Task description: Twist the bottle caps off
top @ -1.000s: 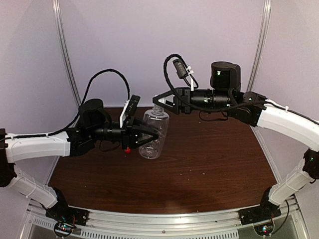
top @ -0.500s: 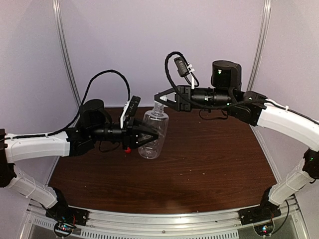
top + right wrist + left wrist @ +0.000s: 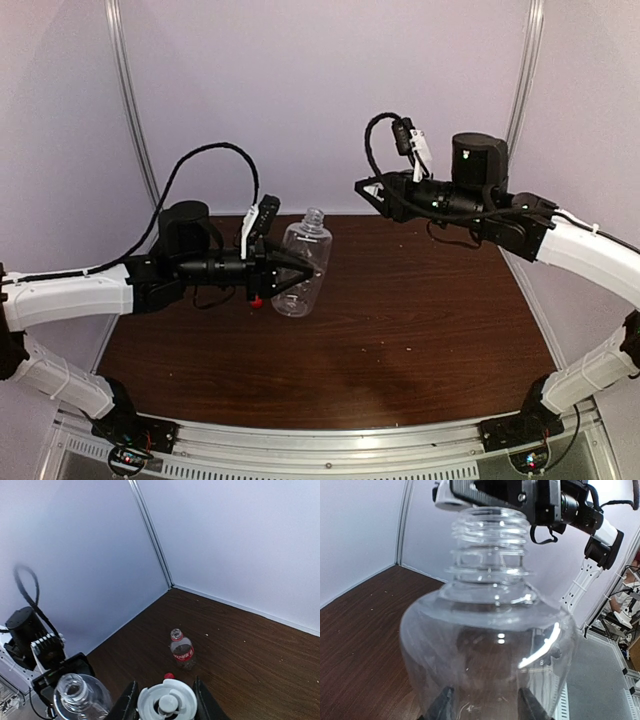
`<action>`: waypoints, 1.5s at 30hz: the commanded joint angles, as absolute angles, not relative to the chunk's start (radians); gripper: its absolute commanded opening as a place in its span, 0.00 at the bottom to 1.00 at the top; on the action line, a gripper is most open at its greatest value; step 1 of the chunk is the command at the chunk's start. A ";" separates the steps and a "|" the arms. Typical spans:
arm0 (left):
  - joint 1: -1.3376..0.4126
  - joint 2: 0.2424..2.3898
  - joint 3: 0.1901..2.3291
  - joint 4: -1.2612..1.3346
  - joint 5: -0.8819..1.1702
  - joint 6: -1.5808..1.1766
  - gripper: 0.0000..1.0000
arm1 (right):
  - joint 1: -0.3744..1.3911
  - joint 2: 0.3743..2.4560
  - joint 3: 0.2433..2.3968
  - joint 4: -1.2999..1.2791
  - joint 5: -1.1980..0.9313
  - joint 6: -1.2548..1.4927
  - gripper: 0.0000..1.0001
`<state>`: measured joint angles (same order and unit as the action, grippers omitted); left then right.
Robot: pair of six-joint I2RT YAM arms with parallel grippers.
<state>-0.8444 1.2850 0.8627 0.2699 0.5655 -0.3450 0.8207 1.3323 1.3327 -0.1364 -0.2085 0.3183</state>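
Observation:
My left gripper (image 3: 298,272) is shut on the wide clear unlabelled bottle (image 3: 300,262) and holds it tilted above the table. Its threaded neck (image 3: 490,530) is open, with no cap on it. In the left wrist view my fingers (image 3: 442,707) press on both sides of the bottle's body. My right gripper (image 3: 366,190) is up and to the right of the neck, shut on the white cap (image 3: 166,701). The small slim bottle (image 3: 181,650) with the red label stands uncapped on the table. The red cap (image 3: 169,676) lies beside it and also shows in the top view (image 3: 257,300).
The dark wooden table (image 3: 420,330) is enclosed by pale walls at the back and sides, with a metal corner post (image 3: 152,535). A metal rail (image 3: 330,445) runs along the near edge by the arm bases.
My right gripper has pulled up and to the right, away from the wide bottle's neck, with the white cap in it. The neck is now bare. The left gripper still holds the bottle.

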 commanded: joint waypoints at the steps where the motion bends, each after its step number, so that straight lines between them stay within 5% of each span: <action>1: -0.847 1.256 0.915 0.203 0.421 -0.307 0.26 | 0.809 1.366 1.208 -0.122 -0.044 0.238 0.20; 24: -0.846 1.174 0.885 0.146 0.244 -0.288 0.28 | 0.805 1.876 1.076 0.060 -0.042 0.205 0.24; 45: -0.847 1.177 0.887 0.144 0.250 -0.276 0.29 | 0.782 1.742 0.988 -0.019 -0.088 0.210 0.50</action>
<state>-0.8444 1.1858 0.8917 0.1032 0.2607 -0.2955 0.7910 1.8324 1.0027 0.0078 -0.0723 0.2073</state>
